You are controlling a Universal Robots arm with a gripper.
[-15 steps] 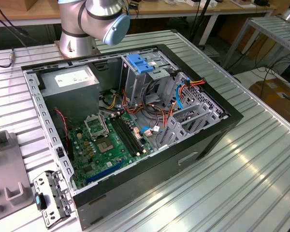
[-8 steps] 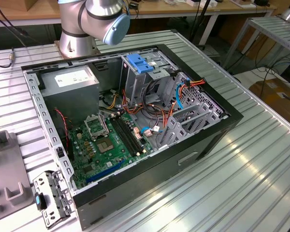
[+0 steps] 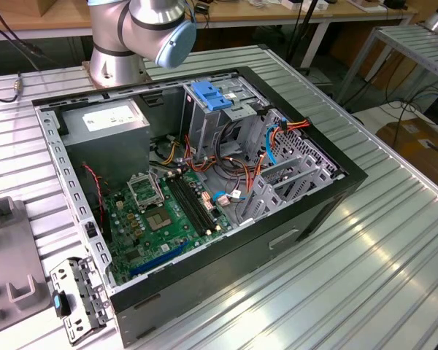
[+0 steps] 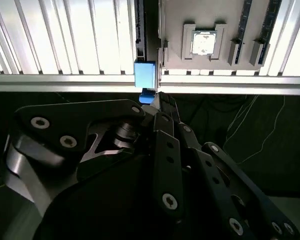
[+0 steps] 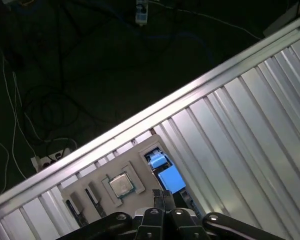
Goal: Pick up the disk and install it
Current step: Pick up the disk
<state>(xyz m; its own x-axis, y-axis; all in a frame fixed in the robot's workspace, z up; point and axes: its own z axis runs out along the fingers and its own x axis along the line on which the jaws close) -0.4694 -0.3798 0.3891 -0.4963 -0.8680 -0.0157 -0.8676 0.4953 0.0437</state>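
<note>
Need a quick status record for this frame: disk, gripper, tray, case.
disk: blue-framed, standing on edge in a slot of the grey tray
gripper: close by the disk's blue edge; contact unclear
tray: on the ribbed table; also holds a processor chip
case: open, lying on its side, blue-handled drive cage inside
install: not yet done

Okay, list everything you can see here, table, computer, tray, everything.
disk: one, blue frame edge showing, slotted in the tray
tray: one, grey, table edge
processor chip: one, silver, tray pocket
memory sticks: two, dark, tray slots
computer case: one, black, open, tabletop
motherboard: one, green, inside the case
power supply: one, grey, inside the case
drive cage: one, metal, blue handle, inside the case
table: one, silver ribbed, under everything
arm: one, silver, mounted beside the case
gripper: one, black, nearest the disk
</note>
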